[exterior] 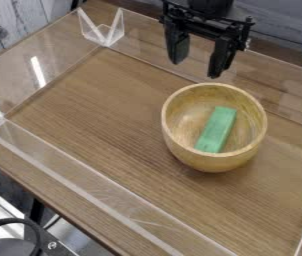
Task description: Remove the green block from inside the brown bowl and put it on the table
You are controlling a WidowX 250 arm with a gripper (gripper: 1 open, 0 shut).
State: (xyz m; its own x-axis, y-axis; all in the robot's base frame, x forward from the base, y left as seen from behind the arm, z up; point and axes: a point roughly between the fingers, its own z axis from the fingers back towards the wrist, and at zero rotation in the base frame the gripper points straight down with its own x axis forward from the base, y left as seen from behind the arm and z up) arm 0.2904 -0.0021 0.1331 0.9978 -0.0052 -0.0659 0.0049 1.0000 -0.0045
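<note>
Wood-grain bench (pixel 87 120) is being cut off at the frame's edges. Rightward, the brown bowl (pixel 181 135) is cradling the green block (pixel 218 130), its underside hidden. Above, the gripper (pixel 201 58) is being held spread, empty, its arm cropped.

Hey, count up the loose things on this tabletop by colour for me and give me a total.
Green: 1, the small green rectangular block lying inside the bowl.
Tan: 1, the round light tan wooden bowl.
Total: 2.
</note>
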